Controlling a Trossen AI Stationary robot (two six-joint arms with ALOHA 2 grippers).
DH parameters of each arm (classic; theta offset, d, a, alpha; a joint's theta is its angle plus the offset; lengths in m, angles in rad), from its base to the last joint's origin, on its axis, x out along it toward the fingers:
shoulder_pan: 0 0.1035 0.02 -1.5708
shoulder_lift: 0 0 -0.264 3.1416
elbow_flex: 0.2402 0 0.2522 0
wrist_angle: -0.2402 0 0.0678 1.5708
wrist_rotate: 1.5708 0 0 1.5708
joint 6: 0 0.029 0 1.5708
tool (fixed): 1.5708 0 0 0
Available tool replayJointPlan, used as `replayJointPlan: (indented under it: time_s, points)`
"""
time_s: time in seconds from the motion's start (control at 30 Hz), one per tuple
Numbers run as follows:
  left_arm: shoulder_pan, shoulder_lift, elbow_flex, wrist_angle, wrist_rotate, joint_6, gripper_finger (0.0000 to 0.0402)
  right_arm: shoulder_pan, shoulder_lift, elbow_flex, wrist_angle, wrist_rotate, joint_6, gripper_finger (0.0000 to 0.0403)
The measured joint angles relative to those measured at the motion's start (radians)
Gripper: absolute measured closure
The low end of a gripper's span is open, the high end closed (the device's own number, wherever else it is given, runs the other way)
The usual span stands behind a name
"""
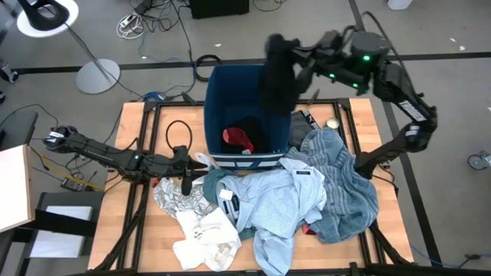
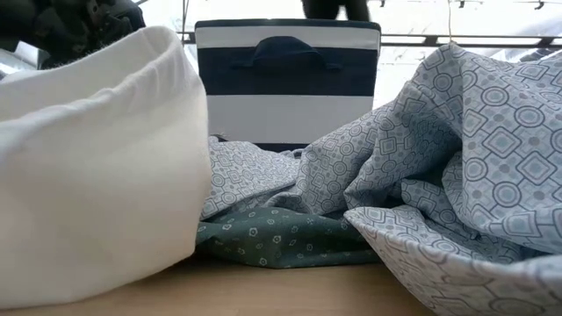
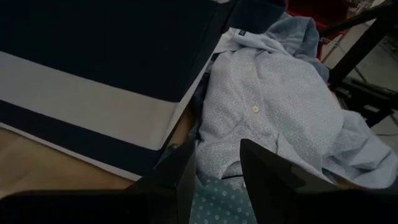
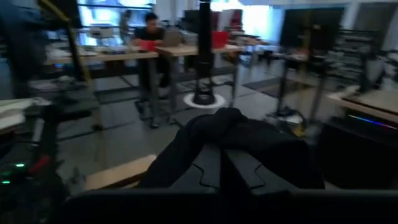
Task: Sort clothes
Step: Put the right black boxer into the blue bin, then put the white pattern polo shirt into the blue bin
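crowded right and middle, bare wood at the left and right edges

open planks along the table (image 1: 136,230) left side and front-left corner. blocked at centre by the light blue shirt (image 1: 272,207), at right by the teal striped cloth (image 1: 345,184), at front-left by the white garment (image 1: 203,241). blocked at the back by the dark blue bin (image 1: 219,103), mouth partly filled by the black garment (image 1: 275,80) hanging from the right gripper (image 1: 280,47) above, small red piece (image 1: 238,138) at the bottom. left gripper (image 1: 192,162) wedged between bin front and clothes pile.
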Motion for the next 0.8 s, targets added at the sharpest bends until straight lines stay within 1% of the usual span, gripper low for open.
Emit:
replayJointPlan:
  time_s: [0.07, 0.17, 0.33, 0.47, 0.63, 0.8]
  points:
    - [0.000, 0.000, 0.000, 0.003, 0.000, -0.004, 0.0270, 0.000, 0.045, 0.026, 0.004, -0.027, -0.002, 0.0403]
    - [0.000, 0.000, 0.000, 0.007, 0.000, 0.007, 0.0270, 0.000, 0.099, 0.035, -0.020, -0.032, -0.003, 0.0397]
    - [0.000, 0.000, 0.000, 0.006, 0.000, 0.014, 0.0270, -0.006, 0.147, 0.035, -0.143, -0.034, 0.006, 0.0366]
    - [0.000, 0.000, 0.000, 0.006, 0.000, 0.013, 0.0270, -0.018, 0.142, 0.036, -0.236, -0.040, 0.023, 0.0323]
    - [0.000, 0.000, 0.000, 0.006, 0.000, 0.013, 0.0270, -0.021, 0.099, 0.036, -0.346, -0.051, 0.089, 0.0274]
    - [0.000, 0.000, 0.000, 0.005, 0.001, -0.006, 0.0270, -0.005, 0.041, 0.036, -0.486, -0.066, 0.159, 0.0247]
